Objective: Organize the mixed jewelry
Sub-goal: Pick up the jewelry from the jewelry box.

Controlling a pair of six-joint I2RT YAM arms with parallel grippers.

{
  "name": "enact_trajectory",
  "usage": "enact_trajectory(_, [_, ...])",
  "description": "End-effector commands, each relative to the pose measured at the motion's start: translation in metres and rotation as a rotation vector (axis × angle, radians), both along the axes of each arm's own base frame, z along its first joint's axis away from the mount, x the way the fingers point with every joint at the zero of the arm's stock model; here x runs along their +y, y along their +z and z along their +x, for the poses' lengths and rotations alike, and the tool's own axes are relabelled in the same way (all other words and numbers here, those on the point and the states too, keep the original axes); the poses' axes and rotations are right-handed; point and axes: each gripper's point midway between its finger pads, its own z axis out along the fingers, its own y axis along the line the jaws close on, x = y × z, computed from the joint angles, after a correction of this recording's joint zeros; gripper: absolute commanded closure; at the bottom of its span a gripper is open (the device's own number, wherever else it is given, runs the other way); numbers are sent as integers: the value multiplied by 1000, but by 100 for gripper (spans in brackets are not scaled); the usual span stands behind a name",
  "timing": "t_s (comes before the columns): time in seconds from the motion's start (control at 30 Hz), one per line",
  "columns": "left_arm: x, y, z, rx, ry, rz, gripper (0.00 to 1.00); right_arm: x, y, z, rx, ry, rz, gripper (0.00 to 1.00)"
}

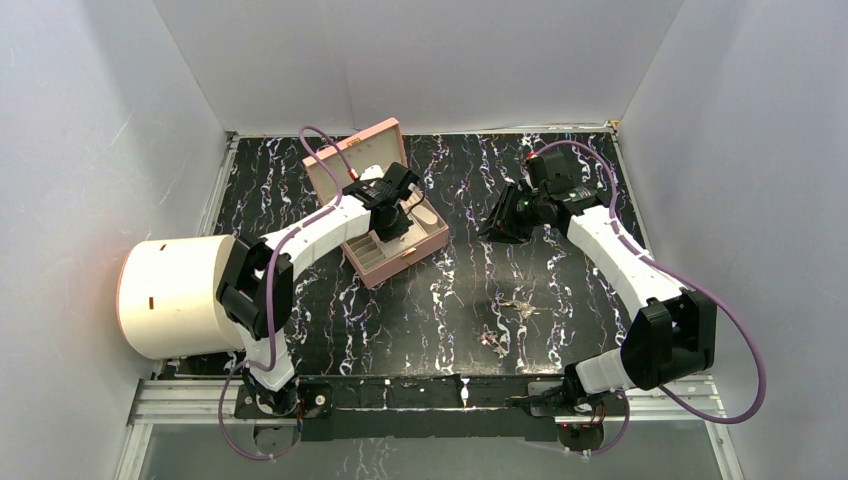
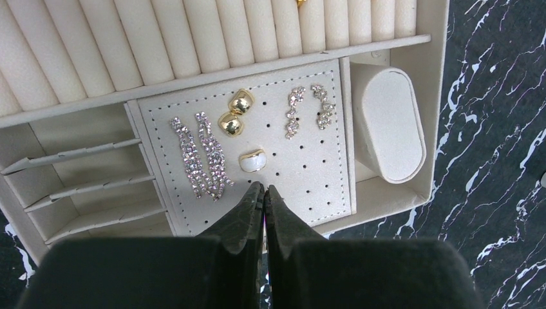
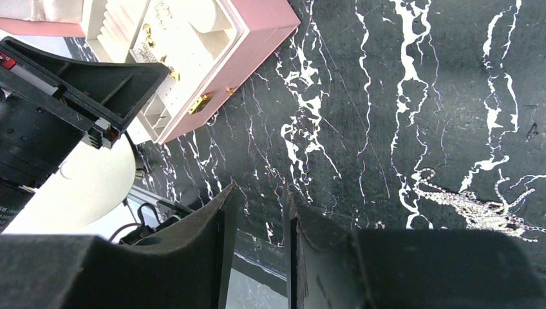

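Mixed jewelry (image 1: 518,305) sits in 2 locations: several pcs seated on the perforated pad (image 2: 309,183) of the pink box (image 3: 257,38), incl. long crystal strands (image 2: 201,158), gold studs (image 2: 233,114) and a white stud (image 2: 252,161); loose chain pcs (image 3: 476,209) lie on the table (image 1: 450,320). Left gripper (image 2: 264,188): jaws pressed together, nothing visible between them, tips just below the white stud. Right gripper (image 3: 259,193): jaws apart, empty, above bare table beside the chain pcs. Step in hand appears to be a placement on the pad. Next move prob. takes the right gripper to the pink box
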Motion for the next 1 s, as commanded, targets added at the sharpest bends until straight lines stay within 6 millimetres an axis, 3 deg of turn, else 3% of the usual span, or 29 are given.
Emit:
enact_trajectory(0.0, [3, 15, 2, -54, -9, -4, 100, 9, 21, 7, -66, 39, 45, 59])
enact_trajectory(0.27, [-7, 44, 6, -221, -58, -139, 100, 55, 46, 8, -132, 210, 337, 39])
enact_trajectory(0.63, [-7, 68, 6, -387, -40, -302, 100, 96, 53, 22, -72, 240, 526, 38])
enact_trajectory(0.97, [-11, 105, 13, -493, 33, -607, 100, 112, 52, 27, 86, 132, 706, 37])
